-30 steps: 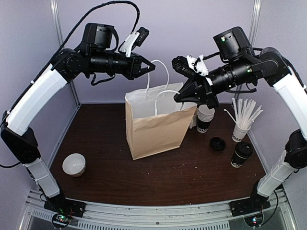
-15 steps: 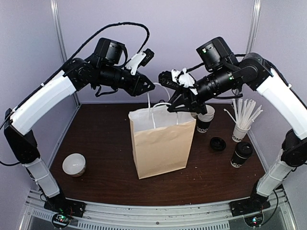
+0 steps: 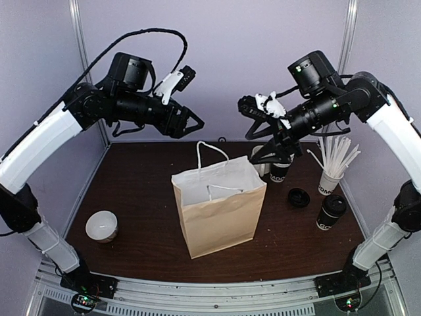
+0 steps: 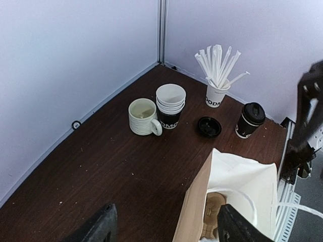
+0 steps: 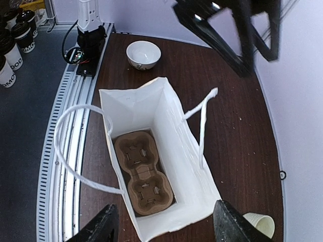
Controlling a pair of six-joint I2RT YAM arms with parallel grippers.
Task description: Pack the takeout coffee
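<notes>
A dark tabletop (image 3: pixel 145 253) carries an open brown paper bag (image 3: pixel 220 220) at its centre. Above the bag, the left fingers (image 4: pixel 101 227) and right fingers (image 5: pixel 103 224) hang spread apart, holding nothing. The lidded takeout coffee (image 3: pixel 331 212) stands near right, well apart from the bag.

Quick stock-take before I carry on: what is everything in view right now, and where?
paper bag: one, brown, white handles, upright mid-table
cup carrier: one, brown, flat in the bag's bottom
takeout coffee: one, black and white, black lid on, near right
loose lid: one, black, just left of the coffee
stick cup: one, white sticks, right rear
cup stack: one, white and black, behind the bag
mug: one, white, beside the stack
bowl: one, white, near left
left fingers: two, black, open, above the bag
right fingers: two, black, open, above the bag
</notes>
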